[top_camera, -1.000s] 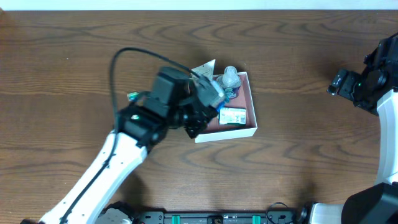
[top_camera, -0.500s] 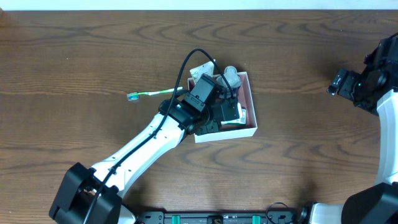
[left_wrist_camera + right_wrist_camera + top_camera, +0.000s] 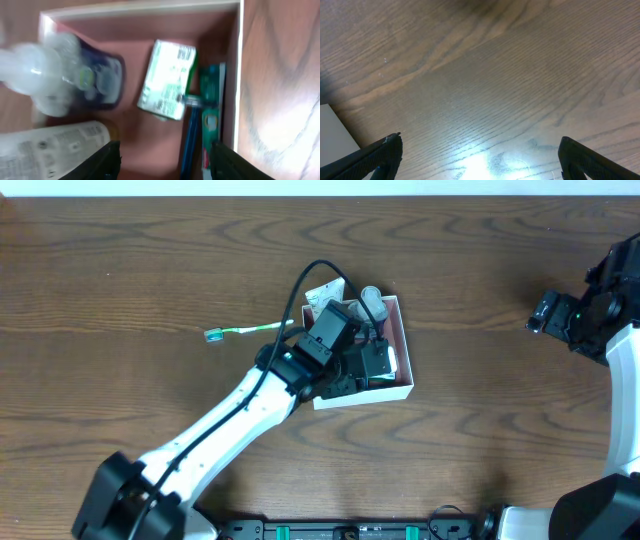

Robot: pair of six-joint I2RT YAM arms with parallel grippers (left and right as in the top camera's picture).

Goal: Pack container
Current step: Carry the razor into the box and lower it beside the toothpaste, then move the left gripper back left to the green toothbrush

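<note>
Sitting mid-table: the container (image 3: 405,345), thin white walls, reddish-brown floor.
Contents: clear pump bottle (image 3: 47,70), green-and-white packet (image 3: 167,80), blue razor (image 3: 189,137) beside a green tube (image 3: 211,117) along one wall, and a printed white tube (image 3: 55,145).
Left gripper (image 3: 167,164): above the container, fingers spread, grasping nothing.
Right gripper (image 3: 480,157): well apart toward the table's edge, fingers spread wide over bare wood, empty.
Table (image 3: 150,260): a thin green item (image 3: 245,330) lies just beside the container.
</note>
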